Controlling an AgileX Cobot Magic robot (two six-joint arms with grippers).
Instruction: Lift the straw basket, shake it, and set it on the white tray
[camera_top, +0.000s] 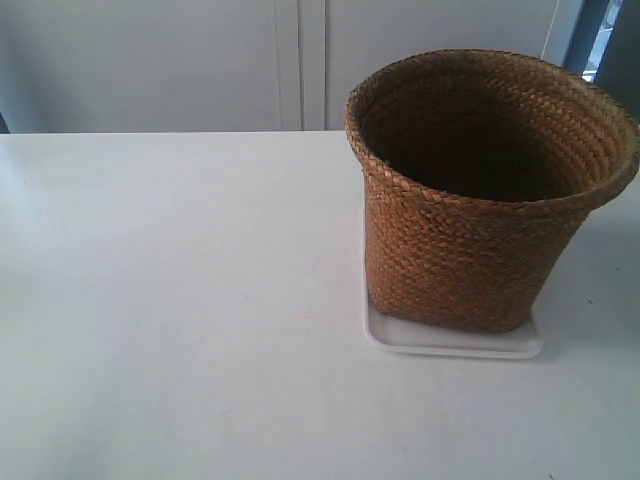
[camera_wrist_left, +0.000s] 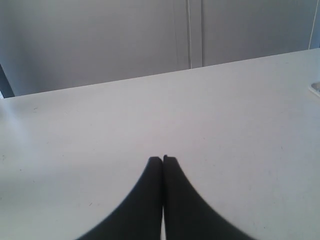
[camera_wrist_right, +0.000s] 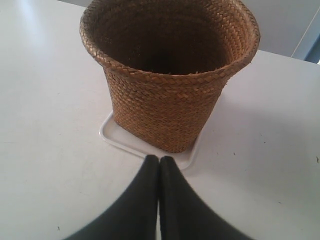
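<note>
The straw basket (camera_top: 470, 230) stands upright on the white tray (camera_top: 455, 342) at the exterior view's right; its dark inside shows nothing. Only the tray's front rim and corners stick out from under it. In the right wrist view the straw basket (camera_wrist_right: 167, 95) on the white tray (camera_wrist_right: 117, 139) is straight ahead, and my right gripper (camera_wrist_right: 159, 159) is shut, empty, with its tips just short of the tray's near corner. My left gripper (camera_wrist_left: 163, 159) is shut on nothing over bare table; a sliver of the white tray (camera_wrist_left: 315, 88) shows at that frame's edge. Neither arm appears in the exterior view.
The white table (camera_top: 180, 320) spreads wide to the basket's left in the exterior view. Grey cabinet doors (camera_top: 300, 60) stand behind the table's far edge. A dark opening (camera_top: 610, 40) shows past the basket at the back right.
</note>
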